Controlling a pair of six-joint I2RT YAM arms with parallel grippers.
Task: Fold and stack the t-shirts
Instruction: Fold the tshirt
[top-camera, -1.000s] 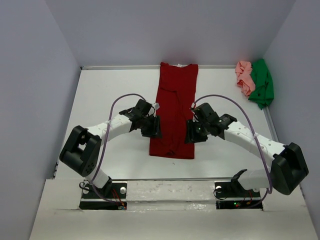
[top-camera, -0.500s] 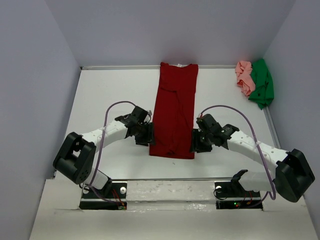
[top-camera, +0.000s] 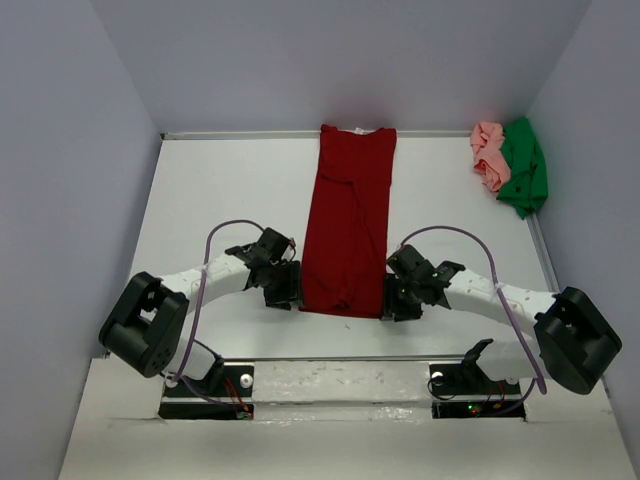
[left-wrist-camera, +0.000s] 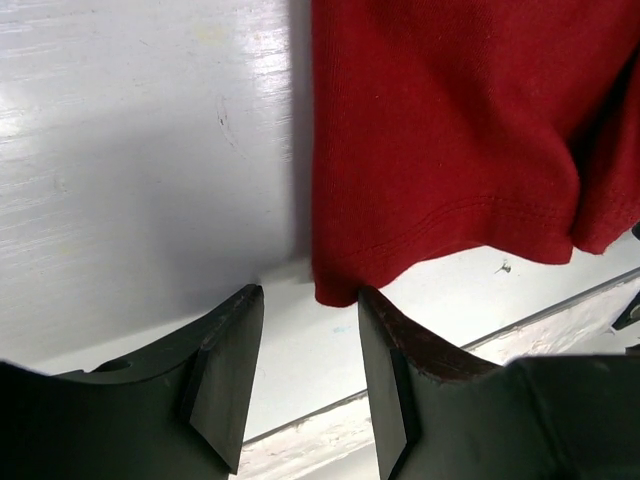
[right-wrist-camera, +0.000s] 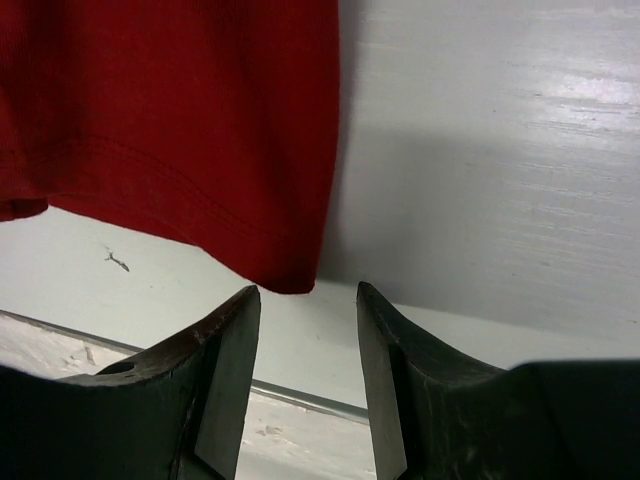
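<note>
- Count: three t-shirts, two arms, two hands, two fingers on each hand.
- The dark red t-shirt (top-camera: 347, 230) lies flat on the white bench (top-camera: 220, 190) as one long narrow strip. Its collar end is far from the arm bases and its hem end is nearest them.
- The pink t-shirt (top-camera: 489, 155) and green t-shirt (top-camera: 524, 180) are bunched up and touching each other. They sit well apart from the red one, off to the right of its collar end, with pink on the side nearer it.
- Only the top view shows the pink and green shirts and the red strip's full length. In it the hands are dark blobs and the finger gaps are unreadable.
- Only the wrist views show the finger gaps and the hem stitching.
- The left wrist view also shows a second layer of cloth overlapping at the hem, further along it from the corner.
- The left hand (top-camera: 283, 287) is at the red shirt's left hem corner, with its fingers (left-wrist-camera: 225, 380) apart and clamping nothing. The corner tip sits just at the mouth of the gap, closer to one fingertip. I cannot tell if it touches.
- The right hand (top-camera: 397, 297) is at the right hem corner, with its fingers (right-wrist-camera: 222, 390) also apart and empty. The corner tip lies just past the fingertips, nearer the finger on the shirt side.
- Both hands flank the hem end, one on each side, low over the bench.
</note>
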